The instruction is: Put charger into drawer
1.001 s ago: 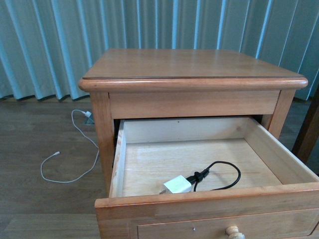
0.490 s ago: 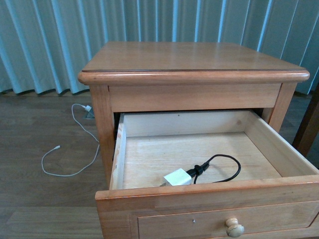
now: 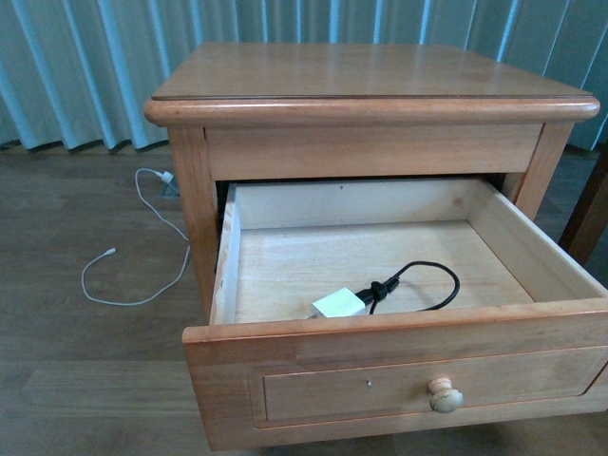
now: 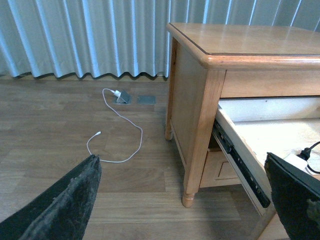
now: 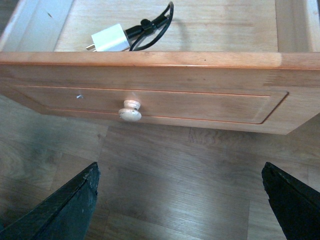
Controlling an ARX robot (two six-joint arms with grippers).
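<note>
front view: the charger (image 3: 339, 303) lies in the open drawer (image 3: 399, 332), just behind its front wall, its cable (image 3: 382, 288) below the rim; placing looks done. left wrist view: the left gripper (image 4: 181, 165) is spread and empty beside the table (image 4: 192, 95), open floor (image 4: 75, 125) below. right wrist view: the right gripper (image 5: 180, 172), released and empty, faces the knob (image 5: 130, 110); backing off should clear the drawer front.

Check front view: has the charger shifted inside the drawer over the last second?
No. The charger still lies by the front wall of the drawer, left of the knob, cable looping the same way; only the camera's framing changed.
</note>
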